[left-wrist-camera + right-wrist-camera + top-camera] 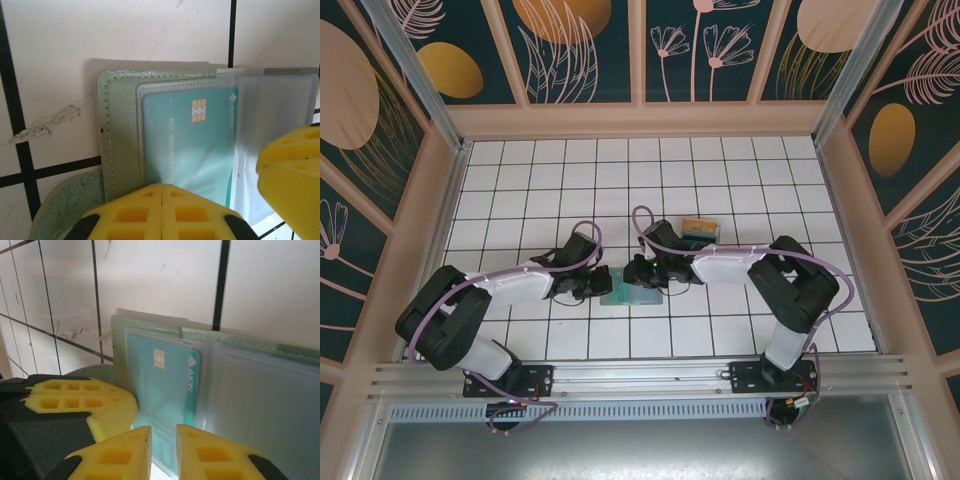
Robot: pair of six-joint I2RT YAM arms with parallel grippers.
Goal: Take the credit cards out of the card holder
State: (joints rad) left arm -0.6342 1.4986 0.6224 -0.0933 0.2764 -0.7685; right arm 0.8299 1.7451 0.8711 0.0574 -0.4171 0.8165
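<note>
Here's the white-tiled table (520, 180), and the left arm (510, 285) and right arm (740, 265) both reach in to its middle, wrists almost nose to nose. Between them the holder (120, 125) lies open and flat on the tiles, with a small yellow and green object (700, 232) just behind the right wrist.

The trouble spot is the holder itself. It is light and lies loose on smooth tile, so if the hold-down slips when the pull comes, the whole wallet will likely slide along instead of giving anything up.

One teal card (190, 145) sits in the clear sleeve (145, 90), chip showing. It is thin and slick. A shallow bite may slide off it, and a bite that also catches the sleeve lip would drag the plastic rather than free the card.

The left end effector (162, 212) has its fingers pressed tight together at the holder's near edge, apparently bearing down on it, with the card straight ahead of its tips.

The right end effector (163, 450) has its fingers parted by a narrow gap and nothing plainly between them, right at the card's near end. The two sit just beside each other, so a sideways nudge could knock them together.
</note>
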